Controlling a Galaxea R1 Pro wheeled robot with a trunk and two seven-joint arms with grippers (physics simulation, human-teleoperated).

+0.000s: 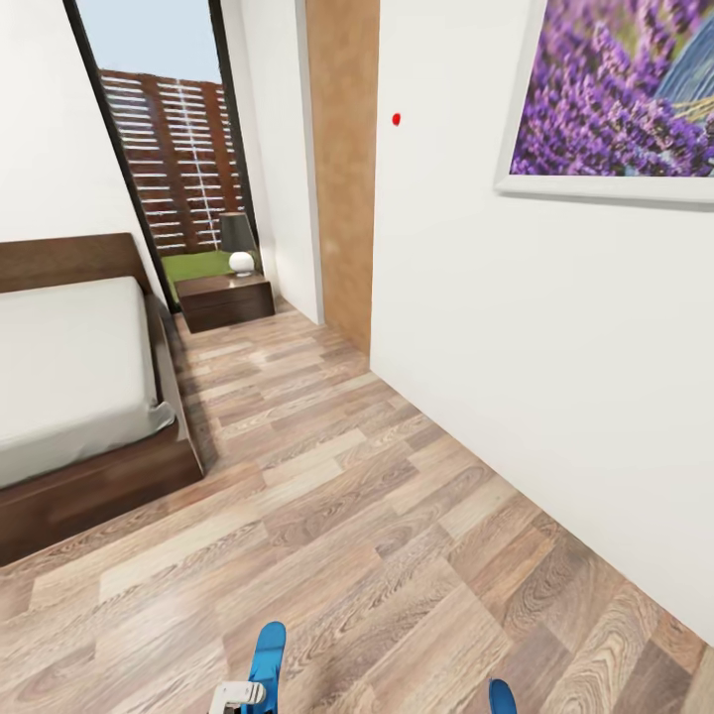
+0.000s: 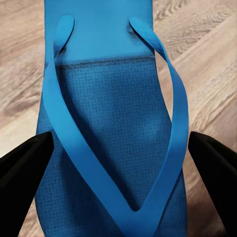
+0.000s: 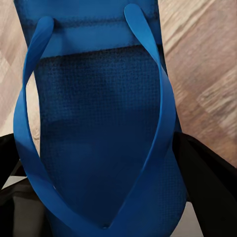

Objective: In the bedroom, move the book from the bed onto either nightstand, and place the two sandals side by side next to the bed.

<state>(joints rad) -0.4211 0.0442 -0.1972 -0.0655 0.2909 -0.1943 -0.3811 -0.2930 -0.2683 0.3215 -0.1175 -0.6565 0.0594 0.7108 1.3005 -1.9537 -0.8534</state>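
Two blue sandals, one to each arm. On the left wrist view, the left gripper [image 2: 118, 153] has its jaws set to either side of the left sandal [image 2: 111, 143], a black finger [image 2: 22, 163] touching each long edge of the sole, so it reads as clamped on it. The V of thin straps runs right down the middle, and the wood-plank floor [image 2: 207, 59] shows past the sandal's sides.

Over on the right wrist view, same story: the right gripper [image 3: 106, 197] has its dark jaws pressed against both flanks of the right sandal [image 3: 98, 128], straps looping up over the textured sole.

From the head view, the left sandal [image 1: 268, 654] pokes up at the bottom edge with a bit of white gripper hardware beside it, and the tip of the right sandal [image 1: 502, 697] peeks in further right. The two are well apart.

Ahead on the left lies the bed [image 1: 69, 367], off-white mattress on its dark frame, brown headboard at the far end. No book visible on the part of the mattress showing. Beyond the bed's far corner stands the nightstand [image 1: 226, 297] with a lamp [image 1: 238, 243] on top, in front of a tall window. A lavender picture [image 1: 615, 89] hangs on the white wall to the right.
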